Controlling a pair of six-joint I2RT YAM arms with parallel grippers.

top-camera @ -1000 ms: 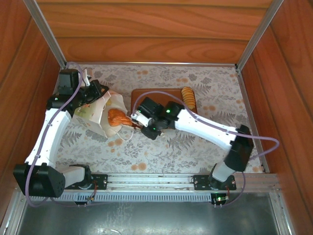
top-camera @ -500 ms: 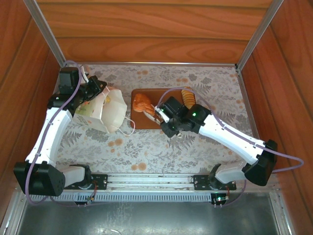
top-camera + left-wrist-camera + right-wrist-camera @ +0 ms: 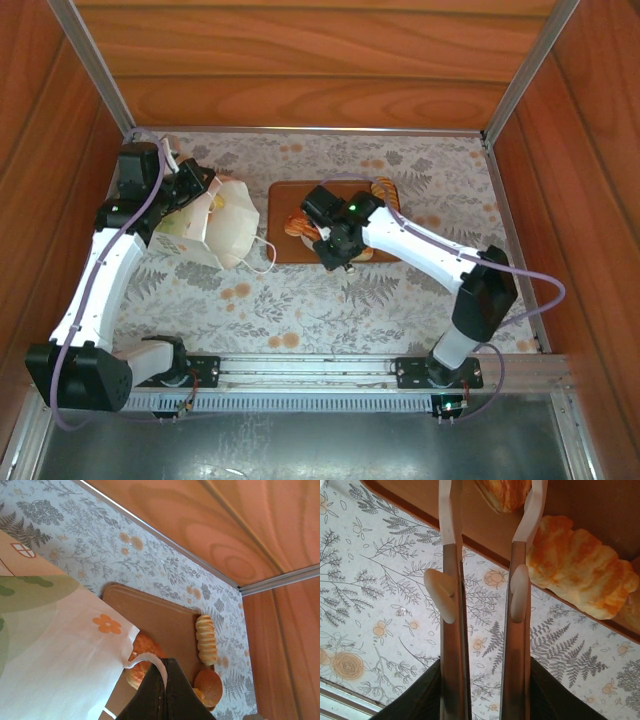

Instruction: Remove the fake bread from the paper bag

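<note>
Drawn in since the earlier frame, the right gripper (image 3: 312,228) sits over the board's (image 3: 285,194) near edge. Its jaws are half open around a bread (image 3: 503,492), perhaps just touching it. Left of the board, the left gripper (image 3: 165,672) is clamped on the bag (image 3: 60,645) handle. The left wrist view adds a loaf (image 3: 206,639) at the board's far end.

- The top edge crops the fingertips of the right hand (image 3: 492,487) and the fake bread (image 3: 504,495) between them.
- The paper bag (image 3: 60,650) hides part of one pastry (image 3: 144,647).
</note>
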